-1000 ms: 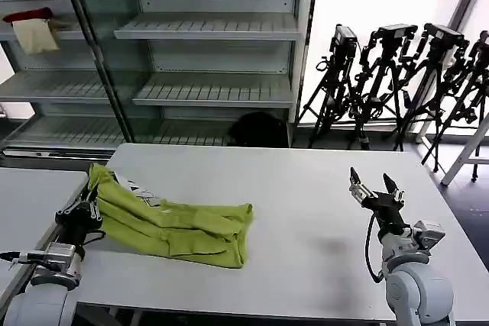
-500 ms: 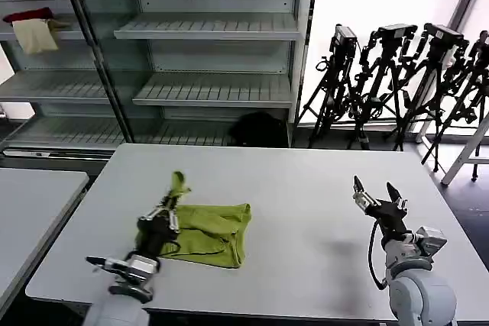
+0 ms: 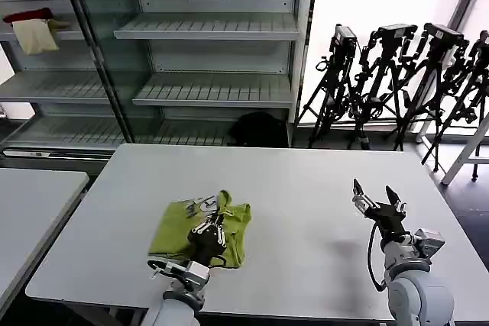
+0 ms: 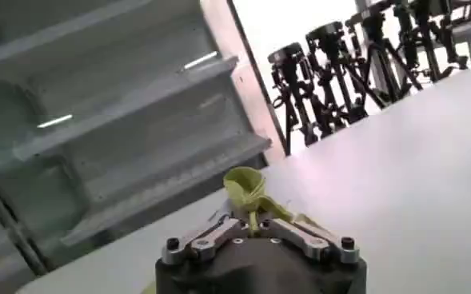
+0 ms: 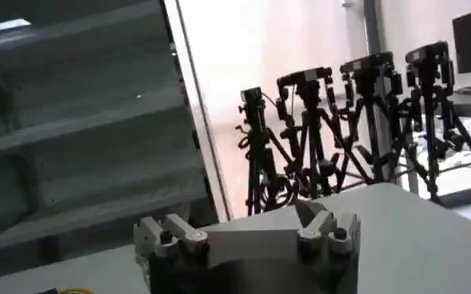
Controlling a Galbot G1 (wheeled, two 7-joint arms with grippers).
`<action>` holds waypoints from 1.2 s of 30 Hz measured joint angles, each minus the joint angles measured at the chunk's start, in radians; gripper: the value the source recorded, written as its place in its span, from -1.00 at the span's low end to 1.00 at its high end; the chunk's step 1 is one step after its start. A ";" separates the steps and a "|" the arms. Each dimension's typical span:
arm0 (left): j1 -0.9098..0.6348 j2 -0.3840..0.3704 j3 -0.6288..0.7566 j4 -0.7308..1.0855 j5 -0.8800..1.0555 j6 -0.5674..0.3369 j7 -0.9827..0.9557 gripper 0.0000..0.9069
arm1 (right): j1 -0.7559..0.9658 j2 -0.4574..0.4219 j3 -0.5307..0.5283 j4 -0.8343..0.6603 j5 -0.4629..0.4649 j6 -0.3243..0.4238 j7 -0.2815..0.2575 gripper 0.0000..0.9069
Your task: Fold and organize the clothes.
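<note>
Left end effector point(image 4: 253, 226) pinching T-shirt point(image 4: 249, 188)

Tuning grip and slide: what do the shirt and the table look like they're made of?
Shirt: soft matte knit, probably cotton; it creases and bunches limply where the left tool pinches it. Table: hard, smooth pale-grey top with a faint sheen, likely laminate or painted board.

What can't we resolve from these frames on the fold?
- T-shirt, head view: printed graphic partly folded under; the left gripper covers the layers beneath.
- Left wrist view: pinched fabric shows; the rest sits behind the gripper body.
- Right gripper: fingertips visible in right wrist view.
</note>
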 measured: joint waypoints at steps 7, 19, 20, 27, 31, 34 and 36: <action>-0.002 -0.035 0.036 0.057 0.001 0.019 -0.021 1.00 | -0.002 -0.001 0.001 -0.003 -0.002 0.001 0.000 1.00; 0.008 -0.095 0.101 0.083 -0.029 0.056 -0.067 1.00 | -0.001 -0.001 -0.005 -0.002 -0.009 0.001 0.002 1.00; 0.006 -0.099 0.102 0.084 -0.031 0.057 -0.071 1.00 | -0.002 -0.001 -0.006 -0.001 -0.010 0.001 0.002 1.00; -0.002 -0.126 0.109 0.101 -0.067 0.064 -0.099 1.00 | -0.005 0.000 -0.007 0.002 -0.017 -0.002 0.006 1.00; -0.002 -0.126 0.109 0.104 -0.108 0.063 -0.103 1.00 | -0.005 0.000 -0.010 0.006 -0.019 -0.005 0.008 1.00; -0.002 -0.127 0.109 0.084 -0.144 0.059 -0.099 1.00 | -0.004 -0.001 -0.010 0.011 -0.019 -0.008 0.008 1.00; -0.001 -0.128 0.110 0.061 -0.172 0.059 -0.092 1.00 | -0.003 -0.003 -0.010 0.014 -0.018 -0.011 0.008 1.00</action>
